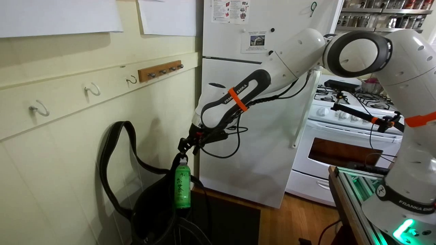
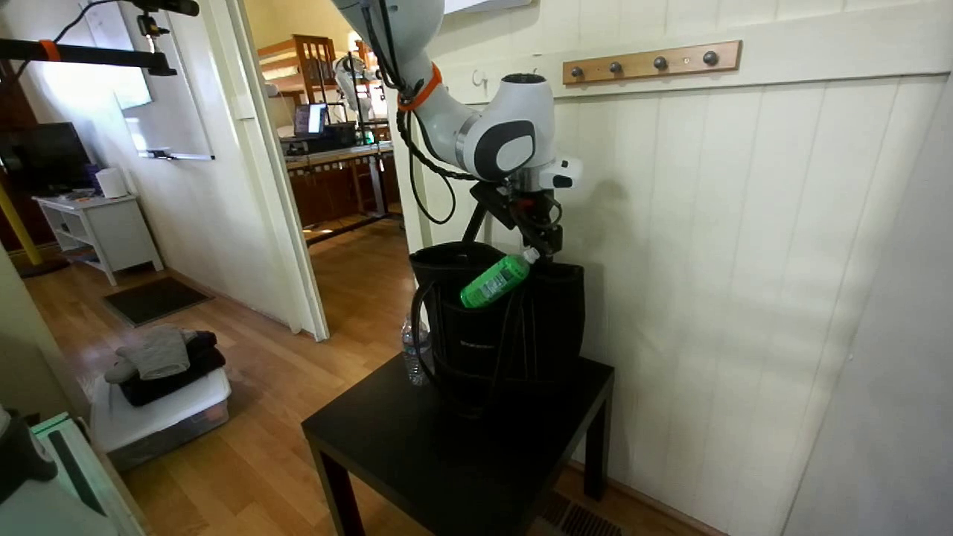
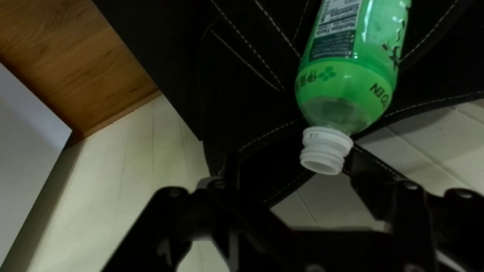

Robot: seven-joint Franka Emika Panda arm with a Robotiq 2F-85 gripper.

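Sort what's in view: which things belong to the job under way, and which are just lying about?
Likely part of the job:
green bottle
hand, open near that bottle's neck
black bag, behind the green bottle in the wrist view

Seemingly just lying about:
clear bottle, beside the bag
folded fabric, on a lidded bin
wooden peg rack

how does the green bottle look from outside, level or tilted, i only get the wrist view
Observer: Tilted: in an exterior view the green bottle slants, with its neck end higher.
Operator: ok and what is the bag standing on
Observer: A black table, whose legs show in an exterior view.
Operator: anything else on it
Observer: Yes, a clear plastic bottle stands beside the bag.
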